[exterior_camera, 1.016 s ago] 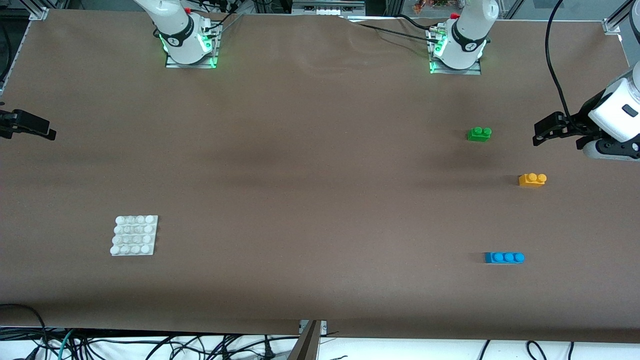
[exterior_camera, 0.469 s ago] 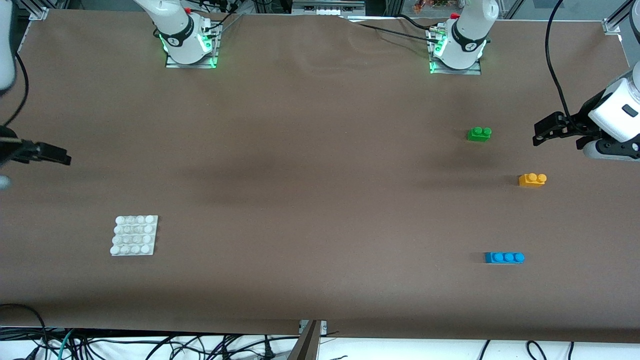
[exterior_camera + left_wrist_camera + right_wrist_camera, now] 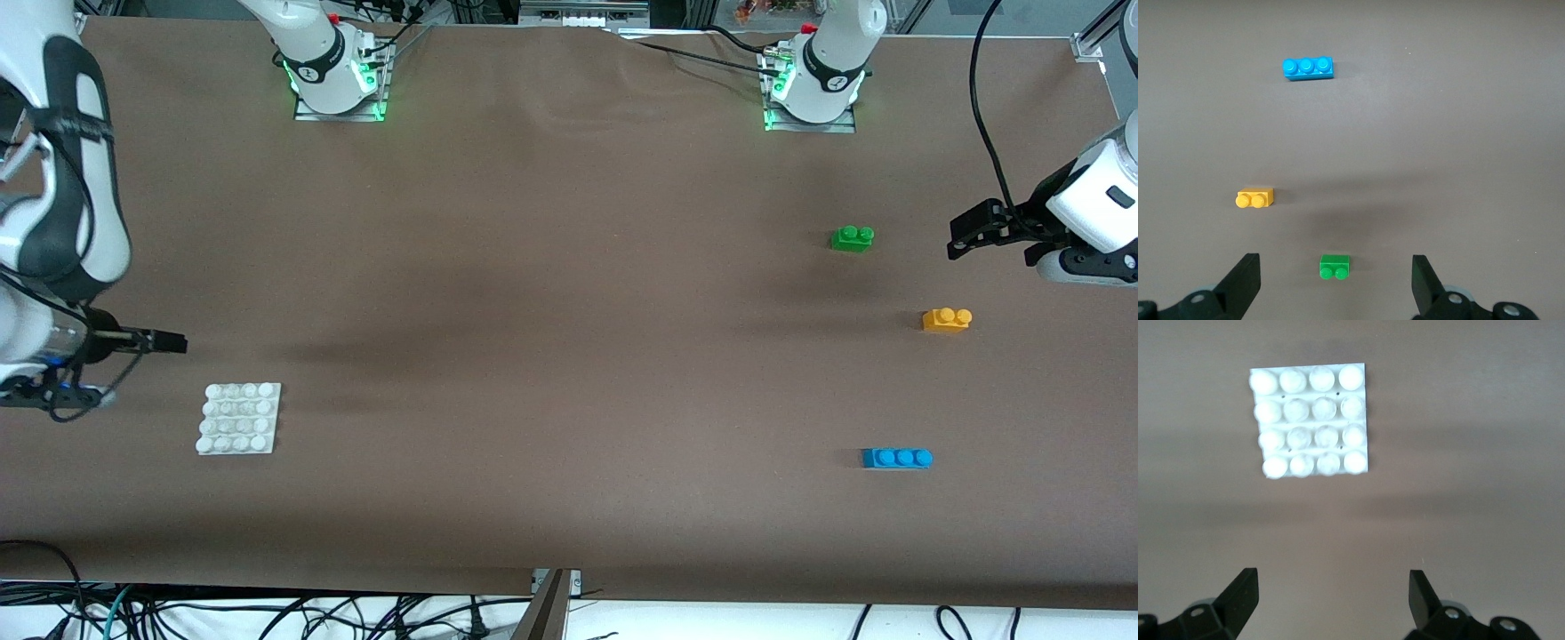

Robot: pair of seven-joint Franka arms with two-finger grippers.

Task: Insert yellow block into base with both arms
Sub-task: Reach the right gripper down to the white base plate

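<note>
No text, label, brand, number or sign could be read in any view.

Brown table [image 3: 569,356] bears base [image 3: 238,419], yellow block [image 3: 946,319], green brick [image 3: 852,238], blue brick [image 3: 896,458].

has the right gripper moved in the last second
Yes. The right gripper has travelled toward the front camera and inward along the table's right-arm end, closing on the base, which has not moved. Its jaws are open.
</note>
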